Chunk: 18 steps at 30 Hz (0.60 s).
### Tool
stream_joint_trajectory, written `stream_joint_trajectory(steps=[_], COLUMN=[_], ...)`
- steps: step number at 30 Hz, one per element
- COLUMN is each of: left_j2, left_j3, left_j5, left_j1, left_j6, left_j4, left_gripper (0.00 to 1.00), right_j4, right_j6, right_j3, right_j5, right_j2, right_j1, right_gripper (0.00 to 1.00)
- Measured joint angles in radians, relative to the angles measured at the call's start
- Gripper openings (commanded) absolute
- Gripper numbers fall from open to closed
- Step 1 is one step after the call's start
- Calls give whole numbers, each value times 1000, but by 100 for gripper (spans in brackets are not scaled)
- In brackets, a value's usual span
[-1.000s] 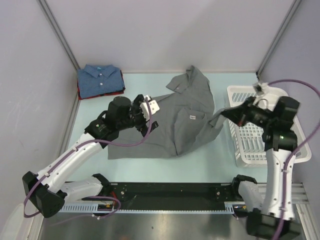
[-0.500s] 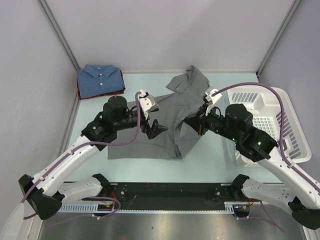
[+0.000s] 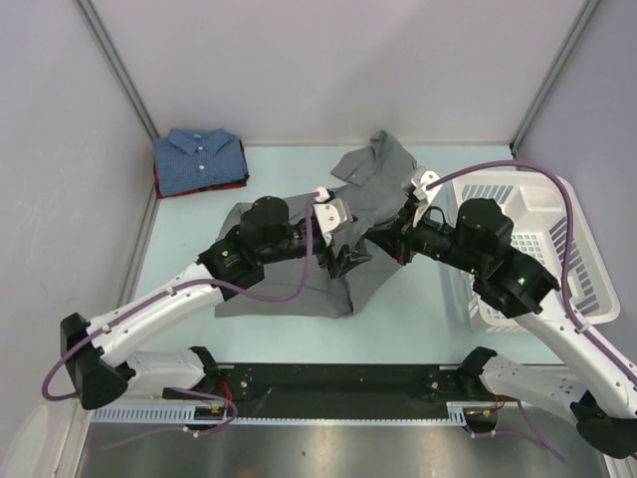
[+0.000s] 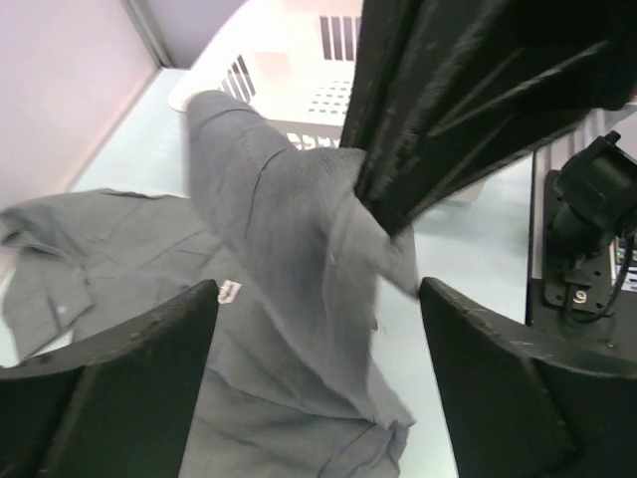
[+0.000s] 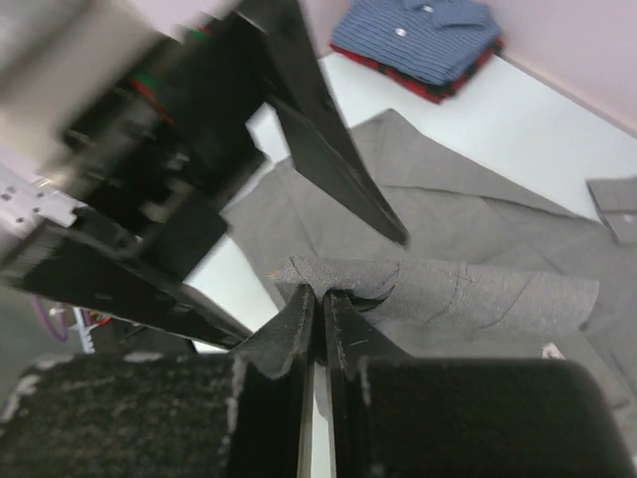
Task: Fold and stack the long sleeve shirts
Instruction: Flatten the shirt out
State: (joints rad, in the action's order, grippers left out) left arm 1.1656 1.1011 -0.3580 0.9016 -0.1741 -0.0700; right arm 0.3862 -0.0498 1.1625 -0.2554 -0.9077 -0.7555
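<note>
A grey long sleeve shirt (image 3: pixel 269 294) lies spread on the table, collar (image 3: pixel 383 159) toward the back. My right gripper (image 3: pixel 376 245) is shut on the cuff end of its sleeve (image 5: pixel 448 289) and holds that sleeve lifted over the shirt's body. The pinched cloth bulges just above the tips of the right gripper (image 5: pixel 320 294). My left gripper (image 3: pixel 348 261) is open, and its fingers straddle the hanging sleeve (image 4: pixel 289 219) without touching it, close under the right gripper (image 4: pixel 398 189). A folded blue shirt (image 3: pixel 199 157) rests on a dark red one (image 3: pixel 159 189) at the back left.
A white slatted basket (image 3: pixel 518 289) stands at the right edge of the table, behind my right arm. Grey walls close in the left, back and right sides. The black base rail (image 3: pixel 348 383) runs along the near edge.
My right arm swung left from the basket side, carrying the sleeve over the shirt's body. My left gripper moved right and now straddles the hanging sleeve.
</note>
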Motion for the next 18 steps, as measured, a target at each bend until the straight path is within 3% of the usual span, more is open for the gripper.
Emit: stream_joint_trajectory(steps=[3, 4, 6, 7, 9, 13, 18], left_j2=[48, 55, 59, 58, 56, 29, -61], left_j3=[26, 29, 30, 30, 30, 1, -94], left_j5=[6, 6, -2, -13, -50, -159, -355], left_j1=[9, 9, 9, 8, 8, 8, 9], left_j6=[0, 3, 7, 3, -6, -36, -117], left_j4=[-7, -6, -6, -4, -2, -8, -58], left_gripper=[59, 41, 20, 4, 0, 0, 0], right_j4=[-7, -13, -19, -19, -9, 115, 220], right_j6=[18, 22, 32, 39, 59, 94, 91], right_j3=[13, 14, 17, 21, 35, 141, 282], right_j5=[-59, -78, -111, -122, -140, -178, -278], right_j2=[-4, -6, -14, -19, -26, -32, -26], right_j1=[1, 5, 14, 19, 40, 147, 328], right_gripper=[12, 21, 39, 56, 65, 99, 100])
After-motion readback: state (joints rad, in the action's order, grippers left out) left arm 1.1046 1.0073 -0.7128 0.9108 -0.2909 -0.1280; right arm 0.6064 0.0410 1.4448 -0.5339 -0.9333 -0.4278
